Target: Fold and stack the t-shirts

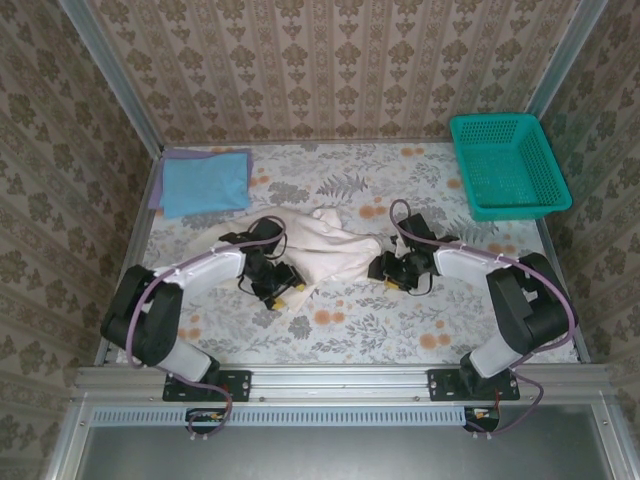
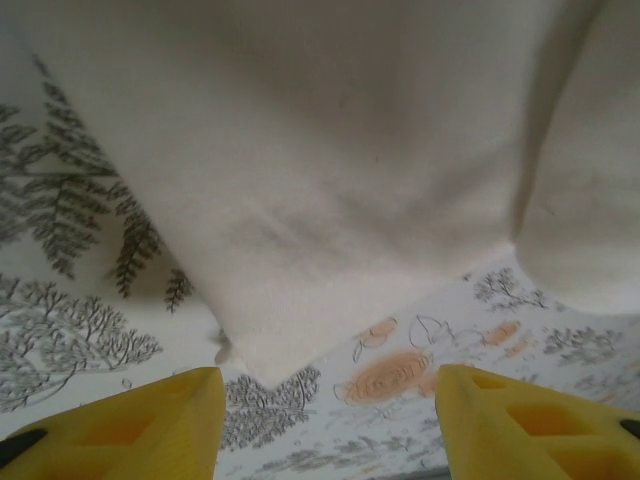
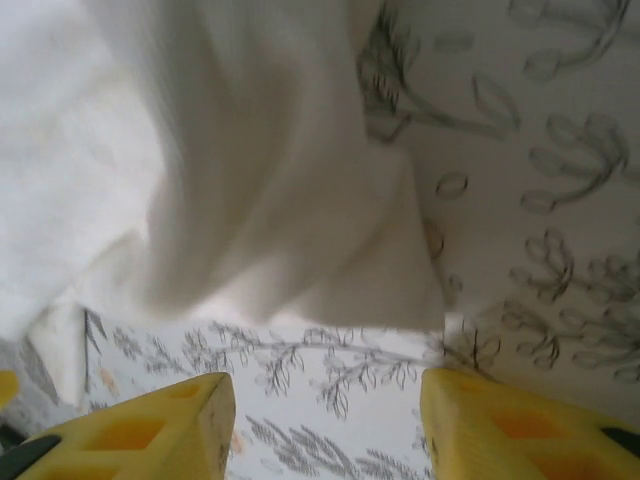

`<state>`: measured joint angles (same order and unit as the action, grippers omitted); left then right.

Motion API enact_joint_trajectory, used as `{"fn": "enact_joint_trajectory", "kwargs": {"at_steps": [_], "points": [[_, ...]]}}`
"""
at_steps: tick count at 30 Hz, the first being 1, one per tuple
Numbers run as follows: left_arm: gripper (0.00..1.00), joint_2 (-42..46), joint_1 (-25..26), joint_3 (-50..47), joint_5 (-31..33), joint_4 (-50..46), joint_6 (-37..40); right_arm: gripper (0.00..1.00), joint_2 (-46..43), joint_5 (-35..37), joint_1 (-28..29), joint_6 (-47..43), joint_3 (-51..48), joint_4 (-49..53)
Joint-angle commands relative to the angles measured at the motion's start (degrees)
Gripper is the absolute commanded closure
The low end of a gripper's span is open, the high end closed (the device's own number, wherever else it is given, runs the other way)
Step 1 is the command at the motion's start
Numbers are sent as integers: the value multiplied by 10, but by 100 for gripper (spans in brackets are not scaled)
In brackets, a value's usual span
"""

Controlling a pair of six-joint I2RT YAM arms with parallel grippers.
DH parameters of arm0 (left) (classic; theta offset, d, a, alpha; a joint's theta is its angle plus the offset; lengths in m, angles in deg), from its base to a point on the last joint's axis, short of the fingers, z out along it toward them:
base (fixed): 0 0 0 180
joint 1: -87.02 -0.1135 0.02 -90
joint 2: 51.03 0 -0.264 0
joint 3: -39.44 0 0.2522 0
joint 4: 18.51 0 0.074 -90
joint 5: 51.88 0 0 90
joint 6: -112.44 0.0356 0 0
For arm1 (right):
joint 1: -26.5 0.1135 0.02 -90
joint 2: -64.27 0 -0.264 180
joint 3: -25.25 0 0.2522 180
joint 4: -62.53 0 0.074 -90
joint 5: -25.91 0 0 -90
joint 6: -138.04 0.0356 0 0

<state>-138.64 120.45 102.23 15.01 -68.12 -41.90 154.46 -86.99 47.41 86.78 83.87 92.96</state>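
I see the left gripper and right gripper both spread wide on nothing, the crumpled off-white shirt lying between them just ahead of each one's fingertips, the folded blue shirt well beyond the left one.

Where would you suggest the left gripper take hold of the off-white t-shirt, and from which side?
Probably the pointed corner of the off-white t-shirt, jutting onto the tablecloth just ahead of the open left gripper. Come straight in from the shirt's near-left side; the middle is bunched, offering no clean edge.
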Motion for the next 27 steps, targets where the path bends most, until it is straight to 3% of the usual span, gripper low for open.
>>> {"fn": "enact_joint_trajectory", "kwargs": {"at_steps": [1,7,13,19,21,27], "points": [[43,-10,8,13,38,-1,-4,50,12,47,3,-7,17,-8],[43,-28,15,8,59,12,-4,61,42,56,3,-14,34,-31],[67,-42,18,-5,91,34,-8,80,59,76,3,-26,40,-31],[100,-29,14,27,112,19,28,96,17,84,2,-46,48,-17],[100,-10,14,48,129,5,47,100,-8,78,0,-53,51,-19],[100,24,14,94,153,-62,96,100,-65,65,-5,-55,52,-11]]}}
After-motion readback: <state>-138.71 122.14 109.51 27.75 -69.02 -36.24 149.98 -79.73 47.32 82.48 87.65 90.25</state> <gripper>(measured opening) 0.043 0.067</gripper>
